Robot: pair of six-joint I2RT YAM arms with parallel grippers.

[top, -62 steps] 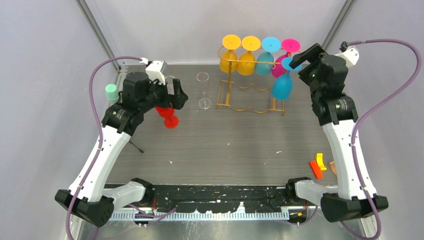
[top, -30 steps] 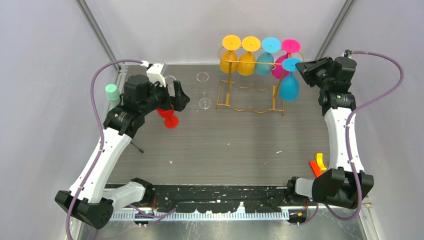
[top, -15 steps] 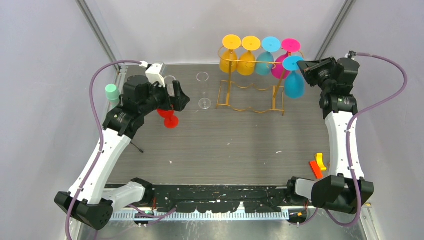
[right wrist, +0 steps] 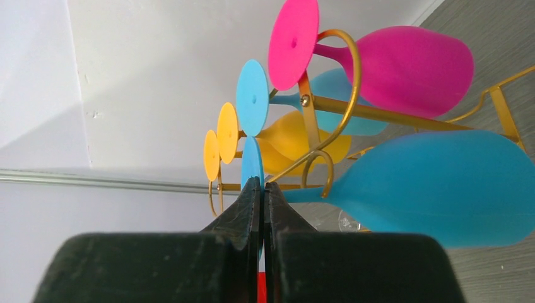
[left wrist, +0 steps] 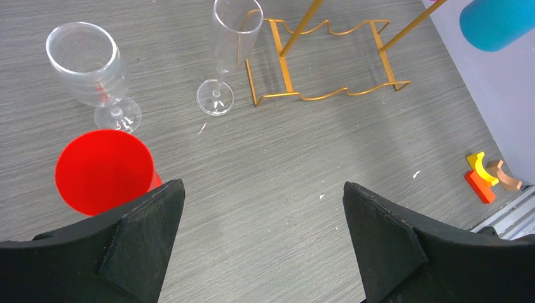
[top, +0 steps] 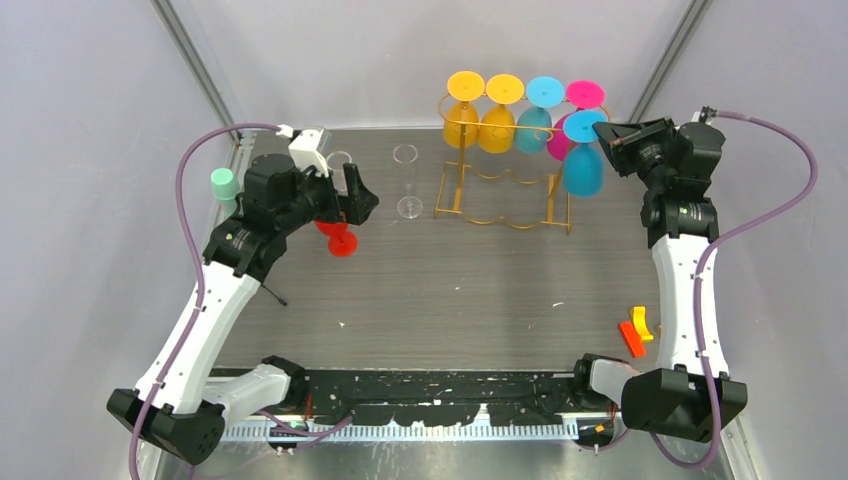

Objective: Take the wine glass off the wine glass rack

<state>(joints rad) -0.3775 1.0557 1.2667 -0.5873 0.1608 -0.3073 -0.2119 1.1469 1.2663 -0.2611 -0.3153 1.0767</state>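
Two fingers of your right gripper are pinching together on the thin foot of the blue wine glass, giving a handle w/o touching the bowl. It's hanging upside down, stem in the wine glass rack end loop. Your left gripper is hovering wide apart above a red glass.

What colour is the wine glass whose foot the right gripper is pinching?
Light blue. The wine glass shows best in the right wrist view.

Overhead, 2 wrist cams; rack common
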